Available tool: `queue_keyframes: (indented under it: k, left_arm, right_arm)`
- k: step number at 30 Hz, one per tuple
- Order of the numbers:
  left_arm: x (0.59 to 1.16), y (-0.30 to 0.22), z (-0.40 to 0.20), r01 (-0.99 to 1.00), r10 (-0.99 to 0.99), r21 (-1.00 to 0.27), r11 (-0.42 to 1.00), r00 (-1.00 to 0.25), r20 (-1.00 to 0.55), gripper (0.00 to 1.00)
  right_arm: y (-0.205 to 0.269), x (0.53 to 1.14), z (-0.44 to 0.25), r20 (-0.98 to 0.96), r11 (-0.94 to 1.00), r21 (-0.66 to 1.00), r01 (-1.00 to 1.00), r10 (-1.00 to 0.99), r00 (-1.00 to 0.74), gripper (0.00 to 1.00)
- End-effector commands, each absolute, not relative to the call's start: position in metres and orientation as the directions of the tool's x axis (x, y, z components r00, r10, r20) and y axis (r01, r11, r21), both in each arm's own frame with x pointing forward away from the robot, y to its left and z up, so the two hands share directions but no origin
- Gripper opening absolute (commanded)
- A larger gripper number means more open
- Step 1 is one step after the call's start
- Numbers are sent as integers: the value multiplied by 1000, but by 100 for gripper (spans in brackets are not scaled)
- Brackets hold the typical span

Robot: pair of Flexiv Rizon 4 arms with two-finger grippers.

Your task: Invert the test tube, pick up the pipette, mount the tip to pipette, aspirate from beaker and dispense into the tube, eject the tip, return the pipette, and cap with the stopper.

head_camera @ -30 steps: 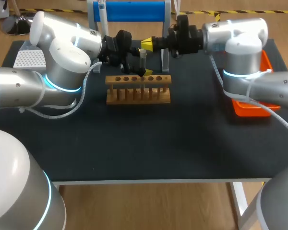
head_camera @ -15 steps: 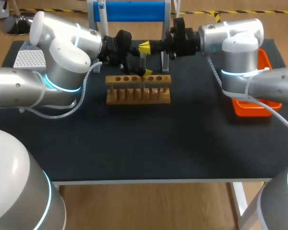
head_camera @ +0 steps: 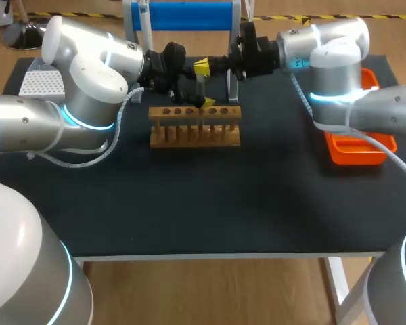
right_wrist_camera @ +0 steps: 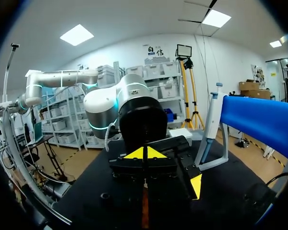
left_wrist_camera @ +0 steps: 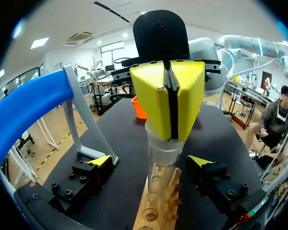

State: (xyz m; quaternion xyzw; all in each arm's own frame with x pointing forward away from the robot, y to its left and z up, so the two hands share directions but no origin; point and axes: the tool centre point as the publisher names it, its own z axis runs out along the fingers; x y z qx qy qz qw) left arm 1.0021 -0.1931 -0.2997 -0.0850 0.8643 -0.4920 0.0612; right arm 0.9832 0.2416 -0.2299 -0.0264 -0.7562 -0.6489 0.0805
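A clear test tube [head_camera: 201,84] stands upright in the wooden rack [head_camera: 195,126], and in the left wrist view the test tube [left_wrist_camera: 164,165] rises between my left gripper's yellow fingertips [left_wrist_camera: 99,160]. My left gripper [head_camera: 197,95] is open, with its fingers standing apart from the glass on both sides. My right gripper [head_camera: 201,66] comes in from the right and is shut, with nothing visible between its tips. The right gripper [left_wrist_camera: 168,98] sits right on top of the tube's mouth. Seen from its own wrist, the right gripper [right_wrist_camera: 145,154] faces the left gripper's black body.
The pipette [head_camera: 143,17] hangs on the blue stand [head_camera: 183,15] at the back; from the right wrist the pipette [right_wrist_camera: 210,120] shows beside the left arm. A white tip box [head_camera: 40,82] sits far left and an orange tray [head_camera: 355,149] on the right.
My right gripper has moved down slightly over the tube's top. The left arm and the tube have stayed where they were.
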Motion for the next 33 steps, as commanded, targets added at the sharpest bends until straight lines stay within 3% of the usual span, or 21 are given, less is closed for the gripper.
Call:
queue_keyframes:
  k: [1, 17, 18, 19, 20, 21, 22, 33]
  left_arm:
    - [1002, -193, -300, -86, -207, -861, 501, -978, -23, 100]
    - [1002, -193, -300, -86, -207, -861, 501, -978, -23, 100]
    - [1002, -193, -300, -86, -207, -861, 501, -978, -23, 100]
    - [1002, -193, -300, -86, -207, -861, 501, -978, -23, 100]
    - [1002, -193, -300, -86, -207, -861, 501, -978, -23, 100]
    - [1002, -193, -300, -86, -207, -861, 501, -978, -23, 100]
    - [1002, -193, -300, -86, -207, -861, 501, -978, -23, 100]
    - [1002, -193, -300, -86, -207, -861, 501, -978, -23, 100]
  right_arm:
    - [241, 985, -247, 159, 163, 976, 147, -65, -985, 0]
    - [228, 987, -200, 85, 26, 996, 85, -33, -996, 0]
    - [226, 986, -195, 76, 22, 997, 75, -33, -997, 9]
    - [223, 986, -191, 65, 20, 998, 65, -29, -997, 26]
    - [219, 985, -187, 55, 19, 998, 55, -22, -998, 48]
    - [215, 984, -184, 39, 27, 999, 38, -12, -999, 81]
    - [211, 983, -182, 22, 32, 999, 22, -3, -1000, 100]
    - [154, 980, -203, -84, 192, 980, -52, 163, -983, 100]
